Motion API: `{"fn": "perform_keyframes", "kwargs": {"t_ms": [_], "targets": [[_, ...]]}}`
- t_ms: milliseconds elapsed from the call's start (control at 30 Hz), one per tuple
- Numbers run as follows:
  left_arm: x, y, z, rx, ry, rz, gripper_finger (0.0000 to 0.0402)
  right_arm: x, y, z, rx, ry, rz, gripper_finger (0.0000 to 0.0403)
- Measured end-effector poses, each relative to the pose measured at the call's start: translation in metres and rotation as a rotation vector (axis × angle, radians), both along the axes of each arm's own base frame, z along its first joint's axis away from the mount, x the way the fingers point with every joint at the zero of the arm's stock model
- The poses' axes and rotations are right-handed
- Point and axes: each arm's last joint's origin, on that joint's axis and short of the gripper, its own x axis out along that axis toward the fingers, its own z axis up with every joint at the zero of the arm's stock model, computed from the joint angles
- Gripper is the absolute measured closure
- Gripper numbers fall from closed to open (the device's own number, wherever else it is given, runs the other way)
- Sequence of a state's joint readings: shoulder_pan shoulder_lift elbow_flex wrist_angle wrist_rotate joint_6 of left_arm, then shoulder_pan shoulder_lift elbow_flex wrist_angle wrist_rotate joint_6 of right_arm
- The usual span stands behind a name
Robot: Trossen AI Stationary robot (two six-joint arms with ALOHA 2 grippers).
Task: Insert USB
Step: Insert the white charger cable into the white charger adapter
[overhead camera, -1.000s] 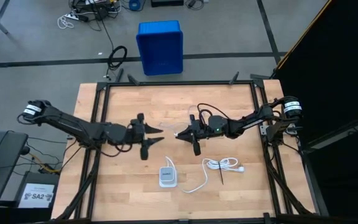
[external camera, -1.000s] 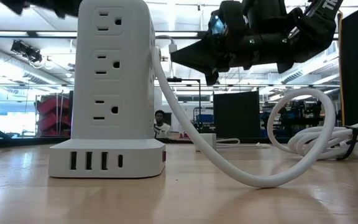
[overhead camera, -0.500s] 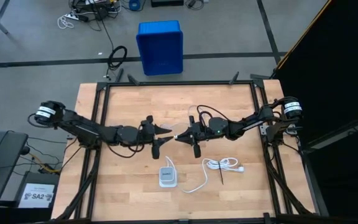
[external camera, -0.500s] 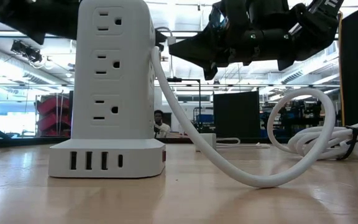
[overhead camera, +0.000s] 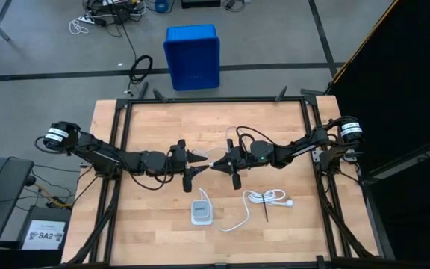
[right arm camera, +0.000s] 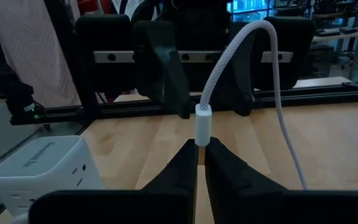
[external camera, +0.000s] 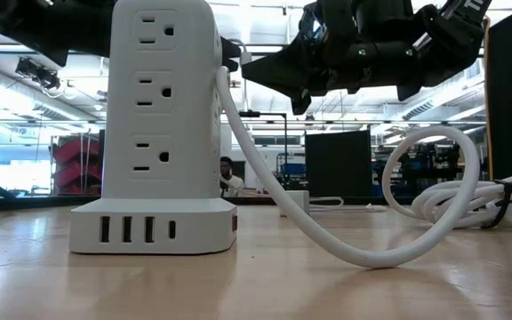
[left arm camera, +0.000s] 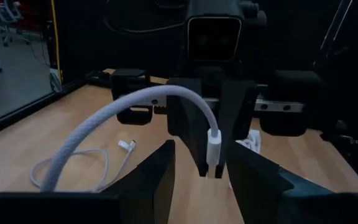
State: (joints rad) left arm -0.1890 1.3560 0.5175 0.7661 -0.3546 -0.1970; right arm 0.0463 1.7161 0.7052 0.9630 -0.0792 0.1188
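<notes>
My right gripper [overhead camera: 216, 162] [right arm camera: 201, 148] hovers above the table's middle, shut on the USB's white plug [right arm camera: 202, 123]. The USB's thin braided cable [left arm camera: 135, 102] arcs up from the plug and drops to a loose loop [left arm camera: 73, 167] lying on the table. My left gripper [overhead camera: 202, 158] [left arm camera: 202, 154] faces it from the table's left, open. Its two fingers stand on either side of the plug, a short way off, touching nothing. The white power tower [overhead camera: 201, 212] [external camera: 158, 133] stands on the table nearer the near edge. My right gripper pinches the USB's plug [right arm camera: 202, 140] at its lower end between its two fingertips [right arm camera: 219, 155], coming level from the table's right. The white plug body sticks up above the fingertips. It is lifted clear of the table, and the cable arcs away slack.
A thicker white cord runs from the tower [right arm camera: 36, 165] to a bundle with a black tie [overhead camera: 266, 198] [external camera: 469, 191] at the table's right near side. A blue bin [overhead camera: 192, 56] sits on the floor beyond the far edge. Black frame rails [overhead camera: 215, 99] border the table.
My left gripper has moved toward the table's right, closing on my right gripper and the plug it holds, and has stayed open. Most of this travel came in the earlier half second. My right gripper has kept its hold and barely moved.
</notes>
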Motion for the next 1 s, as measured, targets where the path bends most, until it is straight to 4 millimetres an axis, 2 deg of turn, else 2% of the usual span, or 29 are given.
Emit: {"fn": "perform_keyframes", "kwargs": {"t_ms": [333,533,1000], "targets": [[0.0003,-0.0001,0.0015,-0.026,-0.017,-0.016,0.0265,0.0000,0.0000,0.0000,0.000,0.000,0.000,0.0403],[0.0014,0.0029,-0.0023,-0.016,0.001,0.054,0.0251,0.0001,-0.0002,-0.0007,0.001,0.006,-0.005,0.0403],[0.0024,0.0021,0.0001,-0.047,-0.031,0.003,0.0247,0.0001,-0.0006,-0.0006,0.006,0.005,-0.001,0.0403]]}}
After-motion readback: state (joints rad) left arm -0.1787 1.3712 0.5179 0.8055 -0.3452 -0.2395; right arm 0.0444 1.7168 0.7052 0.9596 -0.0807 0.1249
